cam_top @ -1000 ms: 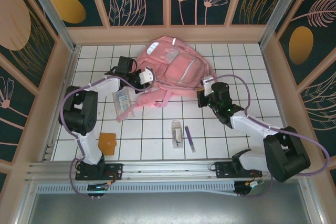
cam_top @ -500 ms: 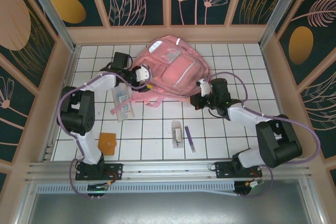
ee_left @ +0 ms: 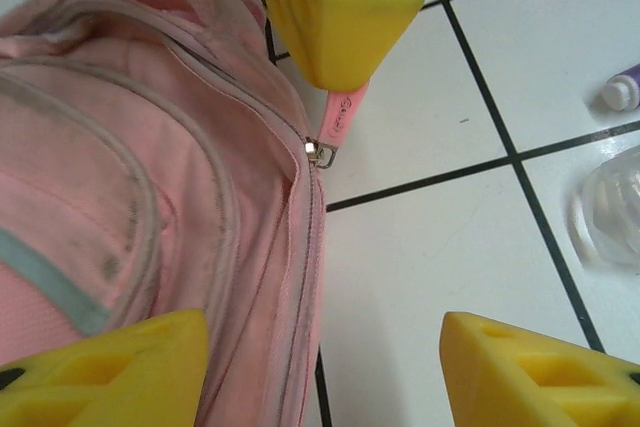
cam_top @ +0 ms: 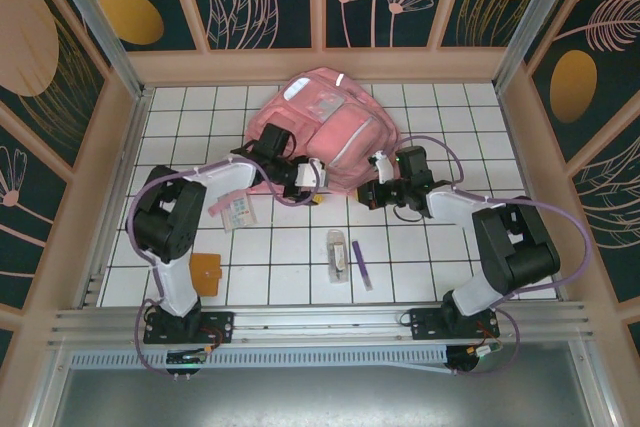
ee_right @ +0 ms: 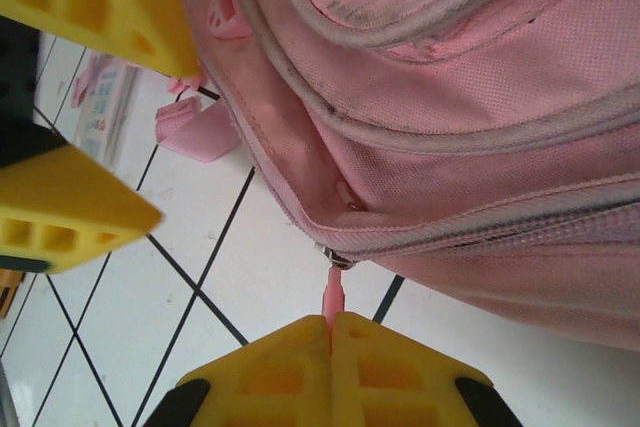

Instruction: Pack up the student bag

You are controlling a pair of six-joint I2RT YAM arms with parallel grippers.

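Note:
The student bag [cam_top: 325, 127], a big pink backpack, lies at the back middle of the tiled floor. My right gripper [ee_right: 331, 332] is shut on the pink zipper pull [ee_right: 333, 292] at the bag's near edge [ee_right: 480, 97]; it also shows at the bag's near right [cam_top: 378, 187]. My left gripper [cam_top: 312, 175] stands just left of it, open. In the left wrist view its fingers [ee_left: 100, 367] straddle the zip seam of the bag [ee_left: 150, 197], one over fabric and one over tile, holding nothing. The zipper pull [ee_left: 340, 117] hangs from the right gripper's fingertips [ee_left: 350, 7] there.
A printed card pack [cam_top: 238, 209] lies left of the bag and an orange wallet [cam_top: 205, 272] sits near the left arm's base. A clear pouch [cam_top: 338, 252] and a purple pen [cam_top: 361, 265] lie on the tiles at front centre. Wooden walls enclose the floor.
My left gripper let go at the bag's left side, opened, and swung right to the bag's near edge. The right gripper stayed shut on the zipper pull, and its arm moved toward the bag.

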